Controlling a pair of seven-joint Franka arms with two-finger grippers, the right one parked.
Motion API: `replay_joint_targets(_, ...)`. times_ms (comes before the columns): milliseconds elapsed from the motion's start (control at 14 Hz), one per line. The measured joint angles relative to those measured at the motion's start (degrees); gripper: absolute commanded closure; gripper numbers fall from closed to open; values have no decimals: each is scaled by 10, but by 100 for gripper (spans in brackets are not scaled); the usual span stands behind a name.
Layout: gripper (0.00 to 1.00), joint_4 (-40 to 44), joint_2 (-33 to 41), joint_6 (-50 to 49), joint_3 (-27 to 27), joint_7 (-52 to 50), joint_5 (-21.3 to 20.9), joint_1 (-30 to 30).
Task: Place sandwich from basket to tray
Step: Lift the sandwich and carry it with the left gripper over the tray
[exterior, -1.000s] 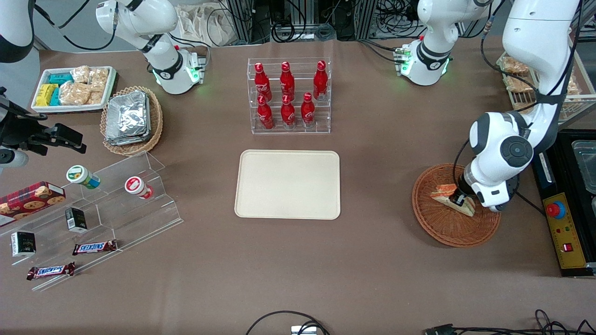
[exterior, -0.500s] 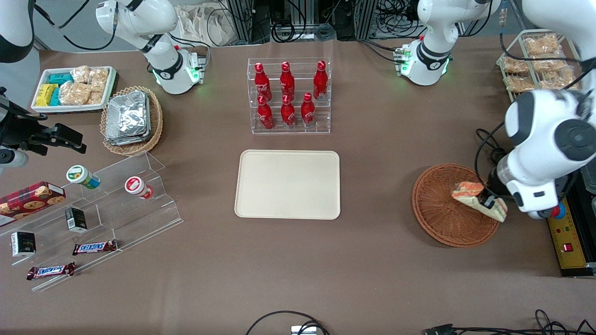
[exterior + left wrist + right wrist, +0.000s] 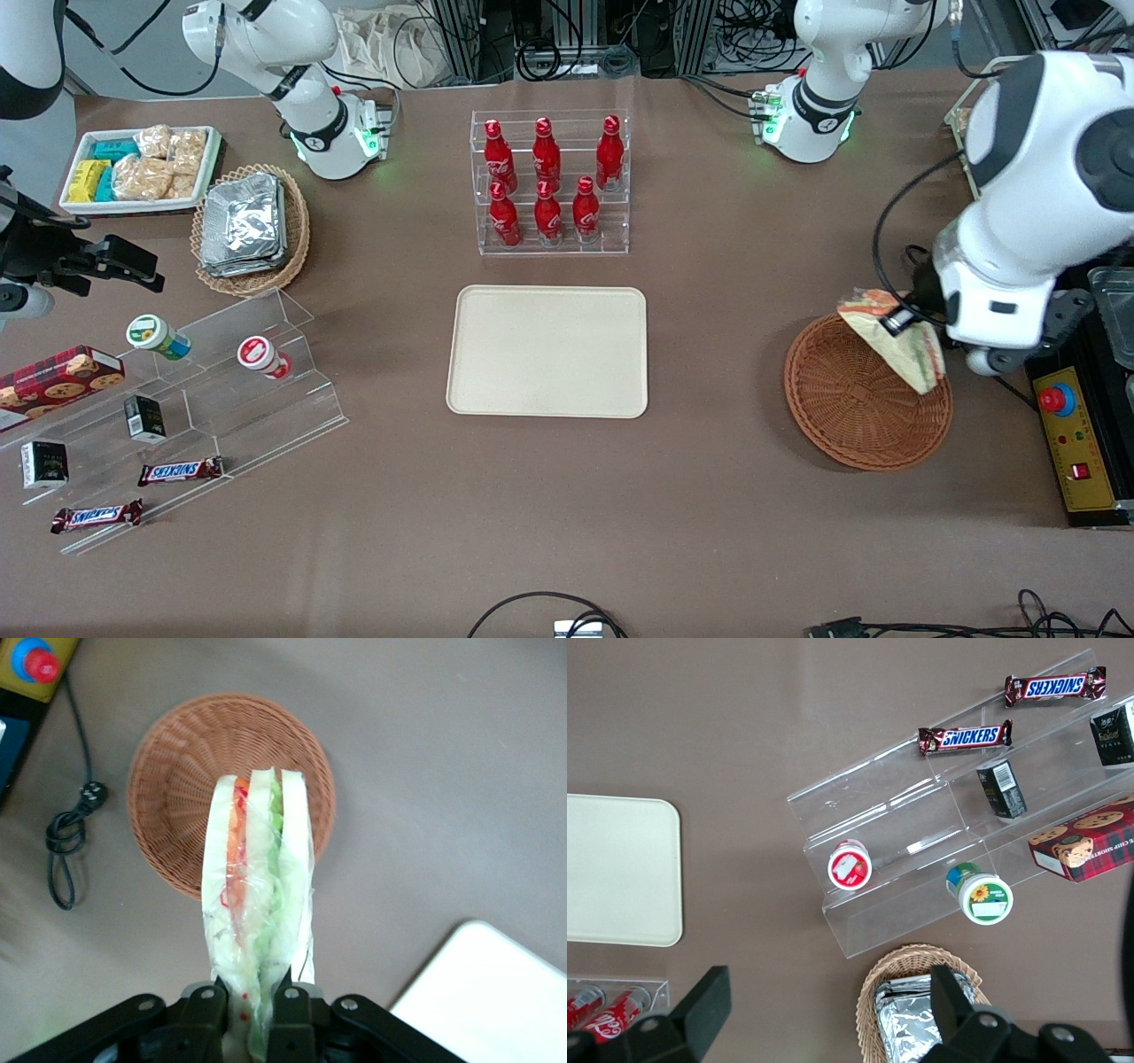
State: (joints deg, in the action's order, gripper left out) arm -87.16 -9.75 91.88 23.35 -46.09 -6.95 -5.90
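Tray (image 3: 547, 350) bare, well apart from the basket (image 3: 850, 416). Sandwich (image 3: 257, 904) hangs above the basket, pinched at one end by our gripper (image 3: 255, 1010). We'd carry level across, then lower flat before opening.

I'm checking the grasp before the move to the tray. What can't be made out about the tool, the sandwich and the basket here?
- Tool: held above the basket; in the front view its fingertips can be seen gripping the sandwich.
- Sandwich, wrist view: its gripped end is covered by the fingers.
- Basket: the sandwich covers part of its rim in both views.
- Tray: cut off by the wrist picture's edge.
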Motion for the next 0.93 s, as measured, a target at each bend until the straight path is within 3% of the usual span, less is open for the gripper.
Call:
replay_joint_targets(500,100,-7,-11,2,120,21,0,10)
replay_joint_targets(714,100,-11,-49,52,130,27,-2,46)
replay_joint_targets(929,100,-12,-104,108,131,27,-40,101)
